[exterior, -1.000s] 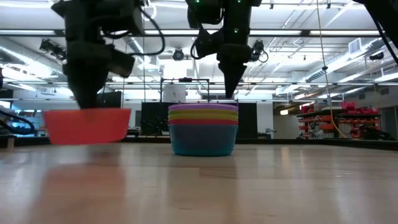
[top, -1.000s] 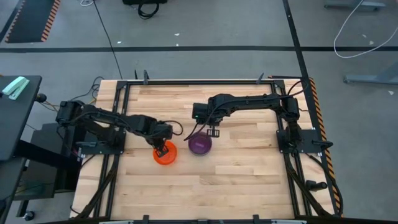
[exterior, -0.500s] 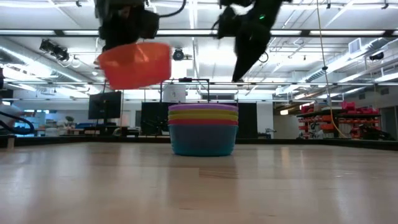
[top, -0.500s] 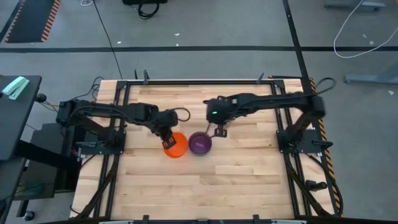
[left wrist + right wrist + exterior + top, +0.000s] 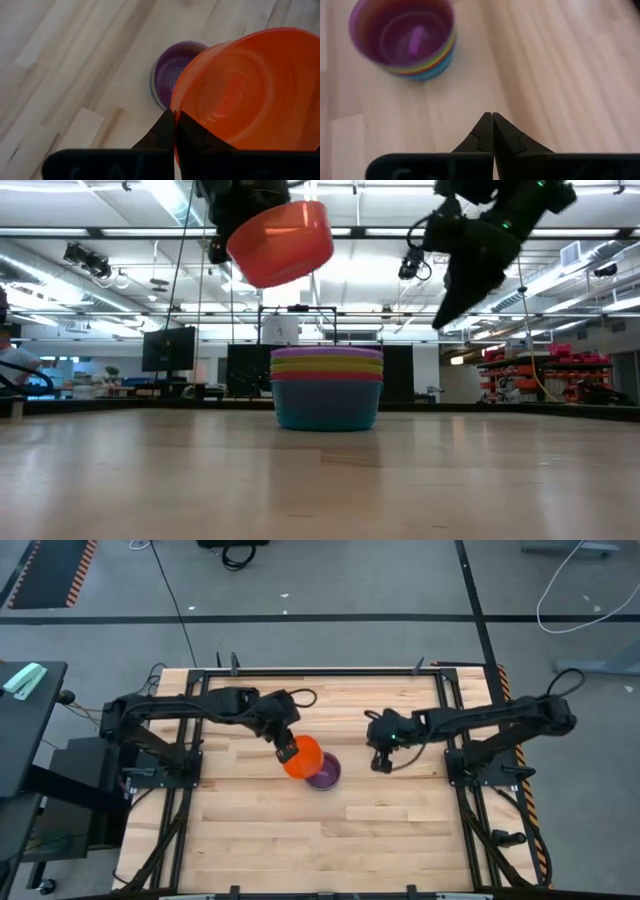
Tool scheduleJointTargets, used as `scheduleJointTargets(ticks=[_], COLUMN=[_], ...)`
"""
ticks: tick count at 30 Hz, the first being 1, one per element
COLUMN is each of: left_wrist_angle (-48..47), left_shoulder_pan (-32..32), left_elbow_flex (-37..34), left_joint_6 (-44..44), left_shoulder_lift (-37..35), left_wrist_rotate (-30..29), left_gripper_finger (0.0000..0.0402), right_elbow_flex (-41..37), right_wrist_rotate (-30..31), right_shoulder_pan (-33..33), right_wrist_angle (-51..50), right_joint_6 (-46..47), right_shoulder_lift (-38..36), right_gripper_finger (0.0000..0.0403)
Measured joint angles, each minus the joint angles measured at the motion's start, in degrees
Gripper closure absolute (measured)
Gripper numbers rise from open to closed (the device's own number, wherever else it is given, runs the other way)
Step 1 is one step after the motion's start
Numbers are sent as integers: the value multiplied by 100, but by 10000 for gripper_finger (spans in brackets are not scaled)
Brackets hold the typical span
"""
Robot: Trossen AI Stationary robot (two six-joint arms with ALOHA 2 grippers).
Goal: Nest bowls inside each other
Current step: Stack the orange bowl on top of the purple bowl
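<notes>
the orange bowl (image 5: 303, 756) is held in the air by the left gripper (image 5: 287, 749), whose fingers (image 5: 167, 131) are closed on its rim, one on each side of the thin wall. it is carried tilted, mouth turned partly sideways, and in the high view it overlaps the left edge of the stack of bowls (image 5: 322, 772); in the low view it hangs well above the stack and a little to its left. it seems to be kept this high so that its base can pass over the top rim before being lowered in; levelling would probably be needed first.

the stack stands near the middle of the wooden worktop (image 5: 380, 830), with the purple bowl (image 5: 403, 36) uppermost. below it, yellow-green, pink-red and blue rims are seen as narrow bands, so each bowl sits deep in the next. the bowls are round, smooth, thin-walled plastic with flat bases and slightly flared sides, a shape that lets them nest. the worktop is pale planked wood with visible grain.

to the right, the right gripper (image 5: 380, 762) is held above the worktop, apart from the stack, its fingers shut on nothing, apparently kept clear of the left arm's path.
</notes>
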Motion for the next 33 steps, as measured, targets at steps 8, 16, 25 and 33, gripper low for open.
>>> scheduleJointTargets(ticks=[8,16,25,33], left_wrist_angle=[-352,-955,-1250,-1320], left_shoulder_pan=[0,90,340,409], left_elbow_flex=[818,1710,1971,1972], left_joint_6=[306,497,504,500], left_shoulder_lift=[1122,2074,2682,2897], left_wrist_rotate=[447,454,461,539], left_gripper_finger=[394,394,394,394], right_elbow_flex=[-873,-1383,-1441,-1441], right_wrist_rotate=[0,58,314,322], right_shoulder_pan=[599,1104,1437,1495], right_wrist_angle=[1102,1868,1957,1977], right_joint_6=[284,670,770,736], right_shoulder_lift=[23,47,47,49], right_gripper_finger=[402,402,402,403])
